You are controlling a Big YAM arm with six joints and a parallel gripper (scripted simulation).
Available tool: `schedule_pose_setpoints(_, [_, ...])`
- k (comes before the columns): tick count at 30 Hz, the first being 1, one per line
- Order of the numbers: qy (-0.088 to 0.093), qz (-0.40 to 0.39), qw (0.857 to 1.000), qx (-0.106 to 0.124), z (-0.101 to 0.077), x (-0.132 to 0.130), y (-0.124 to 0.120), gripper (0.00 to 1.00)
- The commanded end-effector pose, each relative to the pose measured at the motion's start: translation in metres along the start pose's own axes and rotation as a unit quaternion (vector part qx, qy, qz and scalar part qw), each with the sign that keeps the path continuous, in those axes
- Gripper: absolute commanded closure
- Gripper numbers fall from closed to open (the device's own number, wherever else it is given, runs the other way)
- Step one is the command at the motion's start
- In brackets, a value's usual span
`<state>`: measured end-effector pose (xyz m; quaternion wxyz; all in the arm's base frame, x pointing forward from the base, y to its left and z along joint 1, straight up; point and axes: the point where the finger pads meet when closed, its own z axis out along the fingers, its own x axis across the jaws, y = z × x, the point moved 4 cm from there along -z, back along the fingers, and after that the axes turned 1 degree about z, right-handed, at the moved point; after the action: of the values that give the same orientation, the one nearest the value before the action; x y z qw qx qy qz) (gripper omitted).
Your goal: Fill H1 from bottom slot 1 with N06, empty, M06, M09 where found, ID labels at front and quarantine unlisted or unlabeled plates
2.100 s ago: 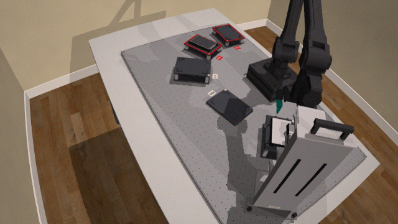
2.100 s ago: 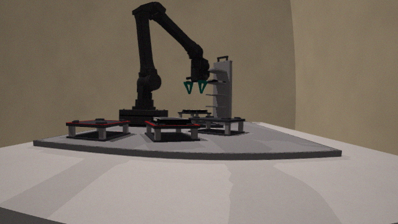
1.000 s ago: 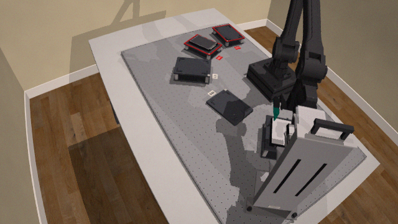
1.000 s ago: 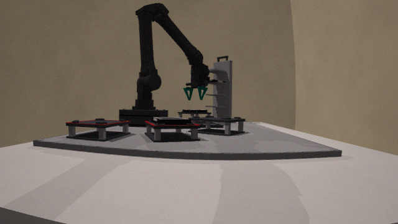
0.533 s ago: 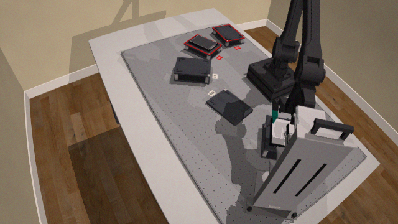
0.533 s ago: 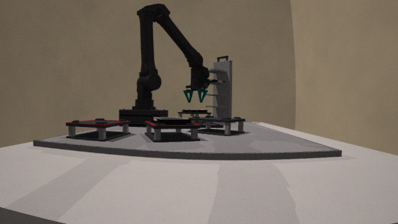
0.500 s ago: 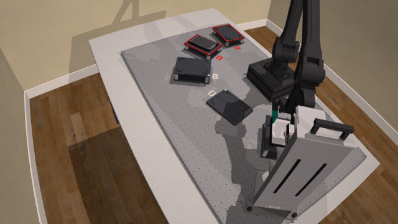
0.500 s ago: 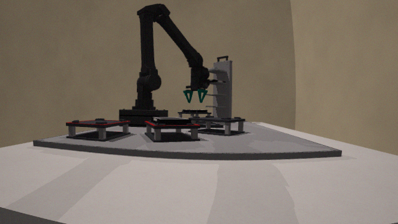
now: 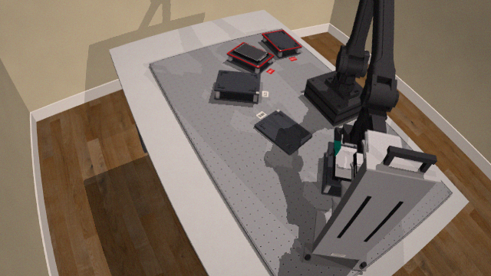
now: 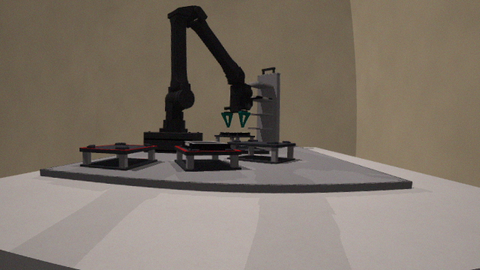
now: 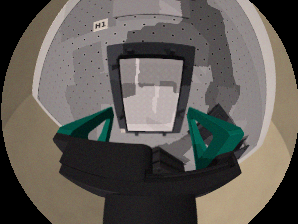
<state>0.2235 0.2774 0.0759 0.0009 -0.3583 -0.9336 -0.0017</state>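
My gripper [image 9: 340,150] [image 10: 235,119] [image 11: 150,111] is open, its green fingers spread wide and empty. It hangs straight above a pale plate [image 9: 344,164] [image 11: 152,96] that lies flat in a black-framed nest [image 9: 327,174] [image 11: 115,90] in front of the hotel. The nest [image 10: 234,135] also shows low under the fingers in the exterior view. The grey plate hotel [image 9: 368,207] [image 10: 271,97], with a handle on top, stands right behind it. Its shelves show edge on. I can read an H1 label on the deck but cannot tell what the slots hold.
A red-rimmed nest holds a dark plate [image 9: 251,53] [image 10: 205,143]. A second red-rimmed nest [image 9: 281,40] [image 10: 119,145] has no plate on it. A raised dark nest [image 9: 235,82] [image 10: 268,143] and a low flat nest [image 9: 283,131] lie mid-deck. The arm base [image 9: 334,97] [image 10: 172,136] stands nearby.
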Motion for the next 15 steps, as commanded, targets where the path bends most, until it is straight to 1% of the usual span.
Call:
schedule_pose_setpoints(1, [0.000,0.006,1.000,-0.006,0.005,0.000,0.004,0.00])
schedule_pose_setpoints(4, [0.000,0.006,1.000,-0.006,0.009,0.000,0.004,0.00])
schedule_pose_setpoints(6, [0.000,0.006,1.000,-0.011,0.008,0.000,0.009,0.00])
schedule_pose_setpoints(10, [0.000,0.006,1.000,-0.006,0.017,0.000,0.004,0.00])
schedule_pose_setpoints(12, [0.000,0.006,1.000,-0.011,0.016,0.000,0.009,0.00])
schedule_pose_setpoints(14, [0.000,0.006,1.000,-0.011,0.016,0.000,0.009,0.00])
schedule_pose_setpoints(15, [0.001,0.006,1.000,-0.018,0.013,0.000,0.010,0.00])
